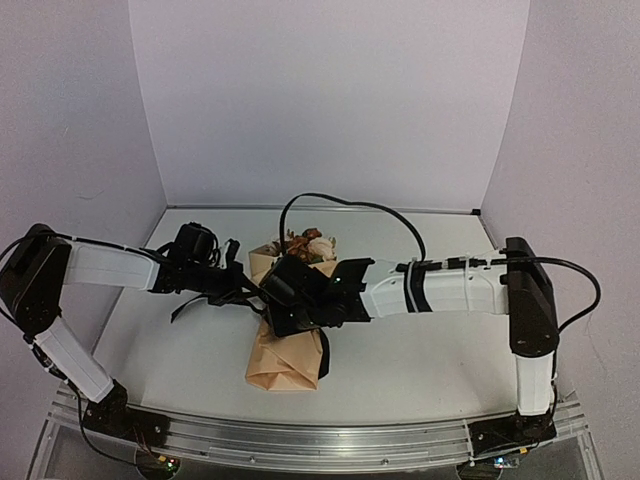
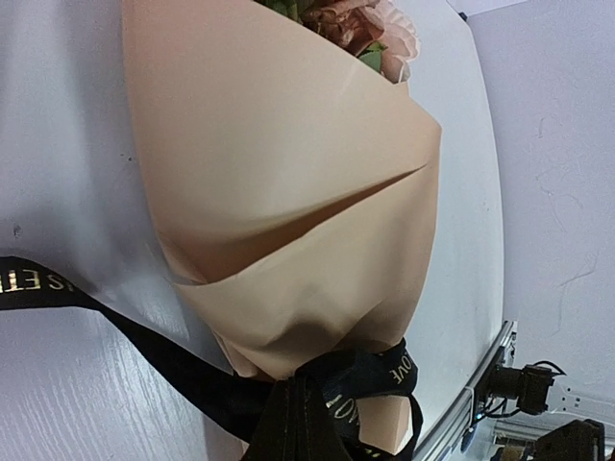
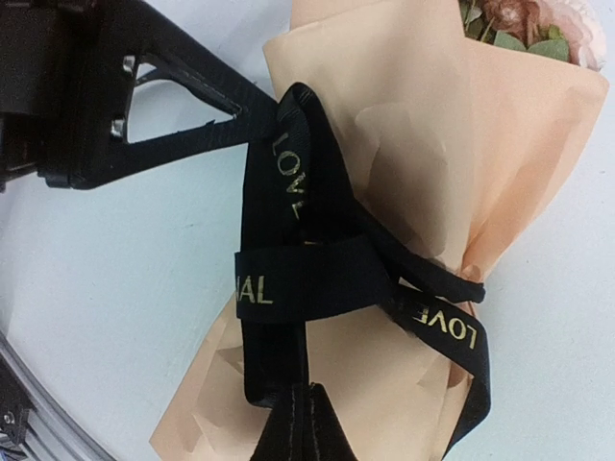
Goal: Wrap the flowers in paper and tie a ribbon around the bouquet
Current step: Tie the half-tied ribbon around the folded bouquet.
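Right arm: the right gripper (image 3: 300,423) is clenched on one tail of the black lettered fabric ribbon (image 3: 298,279), just near of its crossing.
Left arm: the left gripper (image 2: 293,427) is clamped on the other strand, beside the waist.
Step in hand: cinching the tie, I judge. Draw both ends apart evenly and low over the white table (image 1: 420,350), so the bundle neither drags nor crumples.
Bundle: the cone-shaped tan paper bouquet (image 1: 285,355) lies mid-table, narrow end nearest the bases.
Wrap: smooth overlapped folds, pinched at the band.
Far end: cream and orange-brown flowers (image 1: 310,243) with green leaves.

white arm links (image 1: 440,290), black joints (image 1: 530,300), black cables (image 1: 340,200)
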`<state>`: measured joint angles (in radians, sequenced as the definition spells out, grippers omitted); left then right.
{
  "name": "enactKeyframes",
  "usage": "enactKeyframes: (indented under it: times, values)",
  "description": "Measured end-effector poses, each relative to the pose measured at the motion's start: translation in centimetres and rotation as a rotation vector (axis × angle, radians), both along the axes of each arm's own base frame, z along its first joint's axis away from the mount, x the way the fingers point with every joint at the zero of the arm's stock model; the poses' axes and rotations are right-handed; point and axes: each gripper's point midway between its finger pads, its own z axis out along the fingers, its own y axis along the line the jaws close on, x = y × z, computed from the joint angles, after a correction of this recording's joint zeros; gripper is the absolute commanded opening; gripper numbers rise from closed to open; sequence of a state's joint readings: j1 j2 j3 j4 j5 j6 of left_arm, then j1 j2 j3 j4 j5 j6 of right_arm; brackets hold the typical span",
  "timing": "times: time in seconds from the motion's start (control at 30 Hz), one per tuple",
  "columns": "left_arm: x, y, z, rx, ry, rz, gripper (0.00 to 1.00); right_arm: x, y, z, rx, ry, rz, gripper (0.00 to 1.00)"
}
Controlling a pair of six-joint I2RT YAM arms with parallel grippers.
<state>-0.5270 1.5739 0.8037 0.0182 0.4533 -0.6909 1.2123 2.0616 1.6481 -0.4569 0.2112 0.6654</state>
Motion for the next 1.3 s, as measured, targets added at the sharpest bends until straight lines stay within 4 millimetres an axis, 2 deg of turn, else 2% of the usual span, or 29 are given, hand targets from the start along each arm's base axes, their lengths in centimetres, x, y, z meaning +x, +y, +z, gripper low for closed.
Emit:
enactKeyframes:
  times: [0.13,0.4,0.53,0.73,0.9,1.07,1.3]
  values:
    - [0.0,0.3,0.1,0.005,-0.004,0.018,0.00,0.5,-0.8,0.2,0.002,-0.008,-0.027,0.00]
    - [0.0,1.3,0.2,0.031,-0.013,0.061,0.00,1.9,-4.7,-2.6,-0.062,0.022,-0.109,0.00]
    - [-0.1,1.9,-0.1,0.051,-0.010,0.081,0.00,2.3,-6.1,-2.9,-0.072,0.027,-0.138,0.00]
    - [-0.5,2.7,-0.9,0.082,0.001,0.102,0.00,2.5,-7.1,-2.1,-0.058,0.019,-0.158,0.00]
    - [-1.2,3.6,-1.8,0.110,0.021,0.125,0.00,2.7,-7.9,-2.4,-0.065,0.019,-0.170,0.00]
    - [-1.6,4.7,-1.8,0.115,0.029,0.170,0.00,2.8,-8.9,-2.7,-0.077,0.020,-0.183,0.00]
    - [-1.9,5.3,-1.6,0.107,0.027,0.203,0.00,2.9,-8.9,-2.4,-0.079,0.013,-0.167,0.00]
